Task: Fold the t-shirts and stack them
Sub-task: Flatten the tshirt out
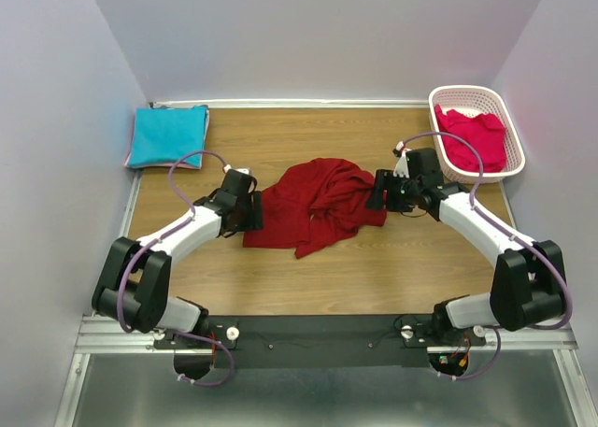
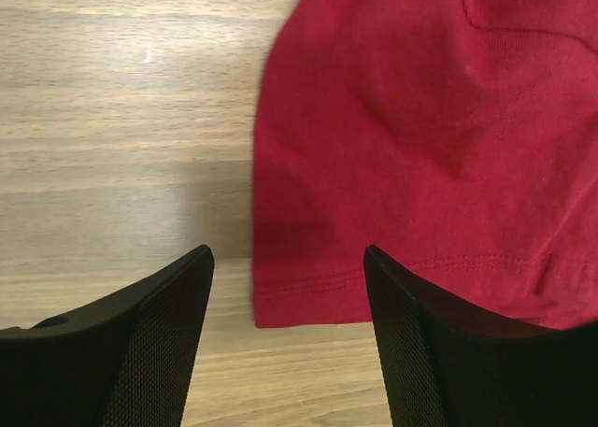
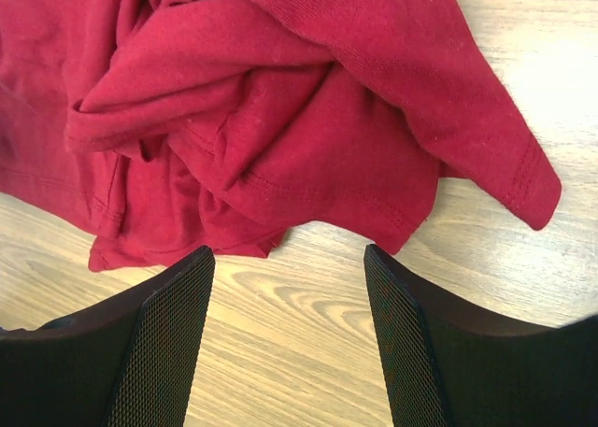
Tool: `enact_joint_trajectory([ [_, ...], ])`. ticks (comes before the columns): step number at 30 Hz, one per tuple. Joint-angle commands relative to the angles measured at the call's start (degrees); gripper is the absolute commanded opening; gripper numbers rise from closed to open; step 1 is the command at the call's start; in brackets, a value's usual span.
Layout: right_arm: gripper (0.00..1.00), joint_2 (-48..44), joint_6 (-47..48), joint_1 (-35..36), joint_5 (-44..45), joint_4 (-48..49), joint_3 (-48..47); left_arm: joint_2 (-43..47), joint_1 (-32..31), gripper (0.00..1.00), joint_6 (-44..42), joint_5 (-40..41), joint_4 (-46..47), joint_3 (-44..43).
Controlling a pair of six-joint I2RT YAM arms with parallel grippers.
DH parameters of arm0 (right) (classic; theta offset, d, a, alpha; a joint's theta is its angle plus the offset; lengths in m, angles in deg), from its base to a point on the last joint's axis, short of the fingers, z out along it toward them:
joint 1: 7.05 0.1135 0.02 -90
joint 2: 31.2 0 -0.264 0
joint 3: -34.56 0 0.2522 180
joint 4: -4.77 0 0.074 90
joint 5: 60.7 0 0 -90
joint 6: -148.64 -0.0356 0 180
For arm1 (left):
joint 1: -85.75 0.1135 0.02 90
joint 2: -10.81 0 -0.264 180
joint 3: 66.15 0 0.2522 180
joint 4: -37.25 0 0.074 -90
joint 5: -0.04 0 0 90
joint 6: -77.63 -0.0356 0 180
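At least four shirts sat in your views, the turquoise one stacked on a pale pink one. The dark red shirt [image 1: 318,206] lay crumpled in the middle of the surface [image 1: 402,268], unfolded, with your two tools at either side of it.

Your left tool [image 1: 250,212] was at the shirt's left edge, low over the wood. The left wrist view showed the left tool [image 2: 288,251] with its jaws wide apart and gripping nothing. A hemmed corner of the dark red shirt [image 2: 420,119] lay flat in the gap. One finger [image 2: 140,352] was over bare wood and the other finger [image 2: 448,352] sat at the hem. You couldn't tell from that view whether it touched the cloth.

Your right tool [image 1: 378,195] was at the shirt's right edge. The right wrist view showed the right tool [image 3: 288,251] spread open as well and holding nothing. Only bare wood lay between its fingers [image 3: 149,352]. The dark red shirt [image 3: 262,119] was bunched in thick folds just beyond the fingertips, clear of them. One sleeve [image 3: 505,156] stuck out to the right with its stitched cuff flat on the wood.

The turquoise shirt [image 1: 166,135] lay folded flat at the far left corner of the surface, well apart from both arms. The pinkish-red shirt [image 1: 476,137] was heaped loose inside the white basket [image 1: 467,92] at the far right corner.
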Motion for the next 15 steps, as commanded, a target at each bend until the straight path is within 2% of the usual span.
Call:
enact_joint_trajectory([
  [1,0.73,-0.73,0.46,0.16,-1.36,-0.8,1.32,-3.37,-3.02,0.73,1.42,5.65,-4.29,-3.51],
  [6,0.73,-0.47,0.82,0.25,-1.27,-0.54,2.2,-8.47,-6.19,0.72,3.79,10.14,-8.42,-5.71],
  [9,0.73,-1.0,0.99,0.07,-1.63,-0.19,2.55,-8.12,-6.72,0.71,6.08,12.42,-9.74,-5.1],
  [15,0.73,-2.14,0.9,0.16,-0.75,0.34,3.08,-8.47,-6.72,0.71,8.89,12.25,-9.92,-2.46],
])
